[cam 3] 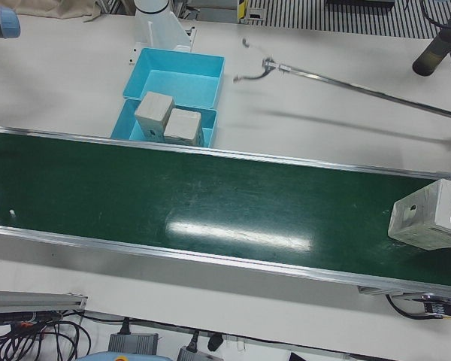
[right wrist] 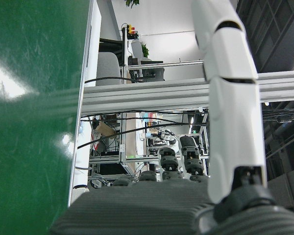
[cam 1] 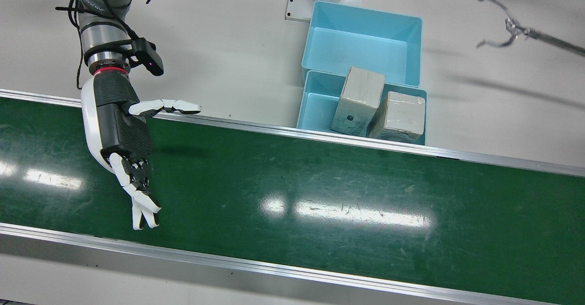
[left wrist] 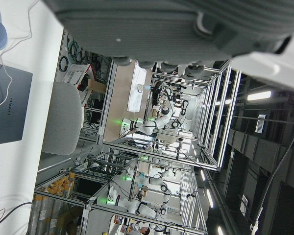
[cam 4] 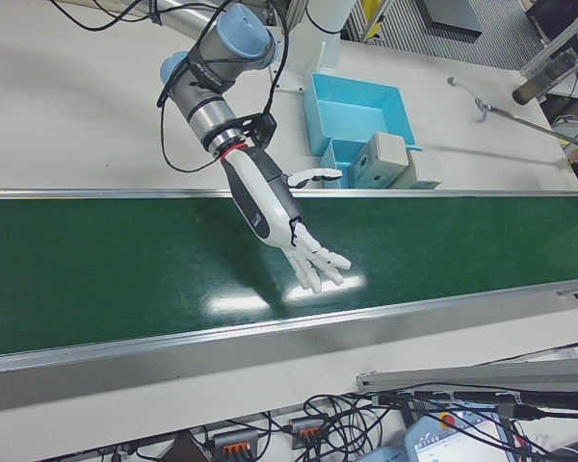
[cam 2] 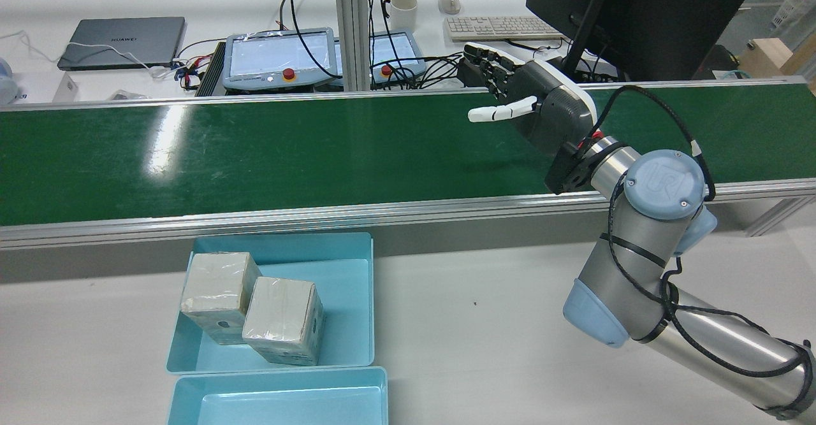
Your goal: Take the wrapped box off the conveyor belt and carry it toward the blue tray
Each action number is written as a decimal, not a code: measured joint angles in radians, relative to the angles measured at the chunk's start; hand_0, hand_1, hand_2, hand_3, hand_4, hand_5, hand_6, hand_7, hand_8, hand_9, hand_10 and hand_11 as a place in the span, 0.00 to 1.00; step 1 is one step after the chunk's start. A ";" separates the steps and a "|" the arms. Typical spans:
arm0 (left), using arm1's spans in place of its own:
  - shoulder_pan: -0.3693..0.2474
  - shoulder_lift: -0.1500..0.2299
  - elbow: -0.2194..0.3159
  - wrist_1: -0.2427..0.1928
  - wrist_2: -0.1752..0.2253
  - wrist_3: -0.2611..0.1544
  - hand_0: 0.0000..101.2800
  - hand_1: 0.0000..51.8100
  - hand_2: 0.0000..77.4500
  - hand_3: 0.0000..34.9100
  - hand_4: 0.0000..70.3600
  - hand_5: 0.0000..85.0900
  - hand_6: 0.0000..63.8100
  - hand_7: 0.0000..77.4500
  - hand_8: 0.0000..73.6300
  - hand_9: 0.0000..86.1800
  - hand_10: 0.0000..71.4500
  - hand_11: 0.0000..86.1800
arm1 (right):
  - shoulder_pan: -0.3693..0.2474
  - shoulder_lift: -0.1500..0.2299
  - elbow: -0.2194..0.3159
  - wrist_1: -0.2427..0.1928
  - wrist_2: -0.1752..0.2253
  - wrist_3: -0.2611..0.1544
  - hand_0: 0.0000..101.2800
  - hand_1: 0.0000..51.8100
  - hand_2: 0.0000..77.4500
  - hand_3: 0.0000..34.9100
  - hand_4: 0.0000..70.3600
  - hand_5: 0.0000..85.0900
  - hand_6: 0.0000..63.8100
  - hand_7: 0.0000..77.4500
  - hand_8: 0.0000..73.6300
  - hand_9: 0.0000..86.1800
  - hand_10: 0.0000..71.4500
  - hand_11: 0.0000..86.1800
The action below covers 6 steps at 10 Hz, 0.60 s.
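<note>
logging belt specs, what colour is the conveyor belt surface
Dark green conveyor belt surface, scuffed and glossy; clearest in the front view.

From my station, the wrapped box (cam 3: 428, 215) sat on the conveyor belt (cam 3: 210, 203) at its left end, two boxes (cam 2: 252, 307) in the far tray (cam 2: 347, 297), my right hand (cam 1: 125, 145) over the belt's right part.

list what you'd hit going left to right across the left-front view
near blue tray holding two wrapped boxes → grabber tool claw → wrapped box on the conveyor belt
</note>
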 joint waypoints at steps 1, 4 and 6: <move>0.000 0.000 0.000 0.000 0.000 0.000 0.00 0.00 0.01 0.00 0.00 0.01 0.01 0.01 0.01 0.01 0.01 0.01 | 0.000 0.001 0.001 0.000 0.000 0.000 0.49 0.36 0.20 0.00 0.11 0.18 0.01 0.02 0.00 0.02 0.00 0.01; 0.000 0.000 0.000 0.000 0.000 0.000 0.00 0.00 0.01 0.00 0.00 0.01 0.01 0.01 0.01 0.01 0.00 0.01 | 0.004 -0.022 0.008 0.002 0.002 0.010 0.49 0.33 0.18 0.00 0.09 0.18 0.01 0.02 0.00 0.02 0.00 0.01; 0.000 0.000 0.000 0.000 0.000 0.000 0.00 0.00 0.01 0.00 0.00 0.01 0.01 0.01 0.01 0.01 0.01 0.01 | 0.004 -0.031 0.007 0.002 0.003 0.010 0.49 0.33 0.17 0.00 0.09 0.18 0.01 0.01 0.00 0.03 0.00 0.01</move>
